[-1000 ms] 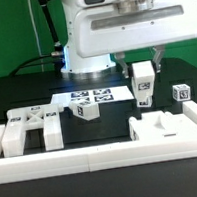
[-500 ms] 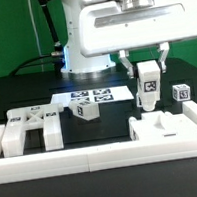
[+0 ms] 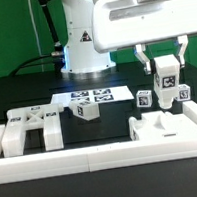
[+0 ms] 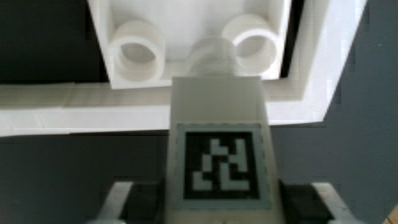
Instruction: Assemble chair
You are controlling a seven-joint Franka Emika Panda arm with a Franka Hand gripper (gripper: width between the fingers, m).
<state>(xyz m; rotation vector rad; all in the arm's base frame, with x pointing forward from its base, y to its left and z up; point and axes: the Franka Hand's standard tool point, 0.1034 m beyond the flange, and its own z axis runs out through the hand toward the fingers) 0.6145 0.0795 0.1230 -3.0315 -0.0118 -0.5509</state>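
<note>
The hand (image 3: 164, 68) is pinching a tagged white leg block (image 3: 167, 85) of the chair between its two fingers, just above the flat slab (image 3: 171, 127) on the tabletop (image 3: 102, 128); whether block and slab touch cannot be told. The block hangs upright with its long axis vertical, and in the wrist view its far end points between two round sockets (image 4: 135, 50) in the slab. Two small cubes (image 3: 144, 98) sit just behind the slab, one on either side of the block.

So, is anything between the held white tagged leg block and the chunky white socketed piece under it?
Nothing visible. The gripper holds the white plastic leg block above the chunky white socketed piece, whose two round sockets show uncovered in the wrist view. Two small tagged white cubes stand aside.
</note>
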